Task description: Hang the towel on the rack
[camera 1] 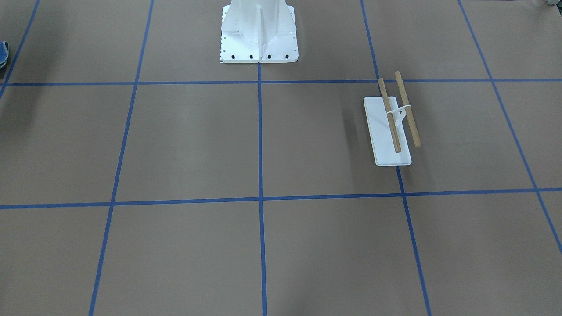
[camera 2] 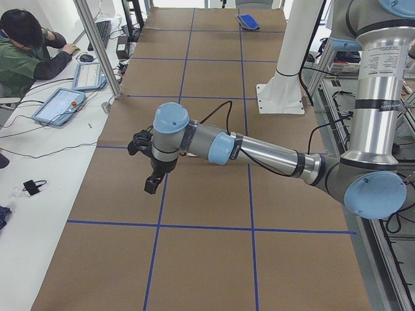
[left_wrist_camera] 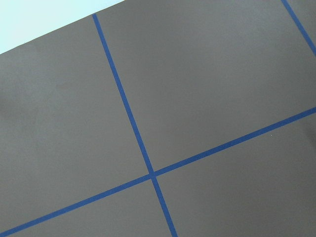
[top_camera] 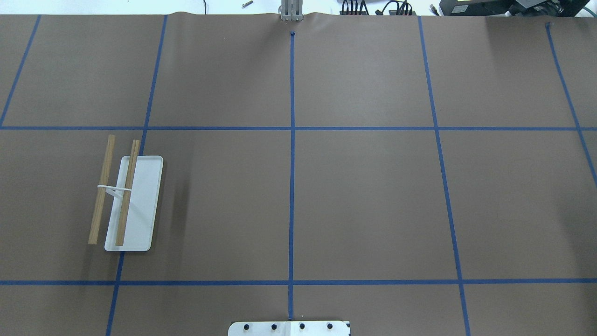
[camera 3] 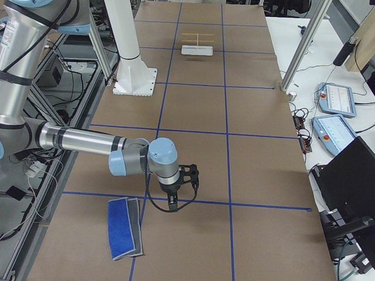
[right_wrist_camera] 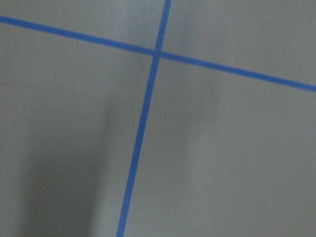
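1. We see the towel (camera 3: 123, 227) lying flat on the table (top_camera: 373, 200) at the robot's right end, near the edge on the robot's side. It is folded, with a blue face up and a grey layer showing along one side.
2. From the left-end camera the same towel (camera 2: 248, 21) is a small blue patch at the far end of the table, and the front-facing camera catches only a sliver of it (camera 1: 3, 52) at the frame edge.
3. The rack (top_camera: 140, 205) stands on the robot's left half of the table, its white base flat on the brown paper and its two wooden bars running side by side above it, joined by a white bracket.
4. The front-facing view shows the rack (camera 1: 384, 131) across a blue tape line, and from the right-end camera it (camera 3: 197, 45) sits far down the table, well apart from the towel.
5. The right gripper (camera 3: 171, 205) hangs over the table with its fingers pointing down, just beside the towel and not touching it. Its fingers are wide open, and we see nothing in them.
6. The left gripper (camera 2: 151, 188) hangs above the table, pointing down at the end of an outstretched arm. It is wide open too.
7. Both wrist cameras show only brown paper and crossing blue tape lines, save for a white surface past the paper's edge in the left one.
8. The white pedestal (camera 1: 259, 30) is bolted at the robot's edge of the table.
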Robot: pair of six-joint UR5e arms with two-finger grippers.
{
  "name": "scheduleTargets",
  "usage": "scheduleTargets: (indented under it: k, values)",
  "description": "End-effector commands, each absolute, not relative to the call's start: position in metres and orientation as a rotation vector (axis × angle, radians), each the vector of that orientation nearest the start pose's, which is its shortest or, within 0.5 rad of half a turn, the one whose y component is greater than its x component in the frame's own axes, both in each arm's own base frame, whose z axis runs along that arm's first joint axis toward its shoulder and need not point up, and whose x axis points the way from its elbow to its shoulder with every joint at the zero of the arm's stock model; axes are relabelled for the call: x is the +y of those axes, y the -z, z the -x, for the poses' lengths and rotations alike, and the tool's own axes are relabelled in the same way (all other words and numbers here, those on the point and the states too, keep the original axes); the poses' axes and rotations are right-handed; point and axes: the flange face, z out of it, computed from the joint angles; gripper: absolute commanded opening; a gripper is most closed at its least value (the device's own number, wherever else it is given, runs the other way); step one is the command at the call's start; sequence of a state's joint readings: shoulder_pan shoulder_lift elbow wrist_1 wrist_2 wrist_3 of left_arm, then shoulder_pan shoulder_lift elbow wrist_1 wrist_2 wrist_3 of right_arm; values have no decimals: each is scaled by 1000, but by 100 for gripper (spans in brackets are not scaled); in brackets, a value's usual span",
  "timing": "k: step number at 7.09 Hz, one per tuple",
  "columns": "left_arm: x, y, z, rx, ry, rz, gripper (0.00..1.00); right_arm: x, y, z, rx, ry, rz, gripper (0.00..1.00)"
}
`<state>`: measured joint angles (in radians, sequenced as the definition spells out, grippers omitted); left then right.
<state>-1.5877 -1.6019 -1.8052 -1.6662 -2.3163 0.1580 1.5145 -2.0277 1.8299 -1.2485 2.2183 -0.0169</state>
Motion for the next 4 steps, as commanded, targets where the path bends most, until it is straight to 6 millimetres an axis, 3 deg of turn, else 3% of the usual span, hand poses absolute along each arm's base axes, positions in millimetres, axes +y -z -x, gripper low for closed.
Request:
scheduleTargets:
  k: [1,2,4]
  values:
    - [-510,-511,74,704,-273,-422,98,-240,-758,-60,-650,85,-26,100]
    - [-508,-502,74,702,-280,-439,98,-204,-818,-58,-700,71,-31,100]
    - [-506,-497,74,700,-285,-450,98,-139,-870,-62,-755,-63,-56,100]
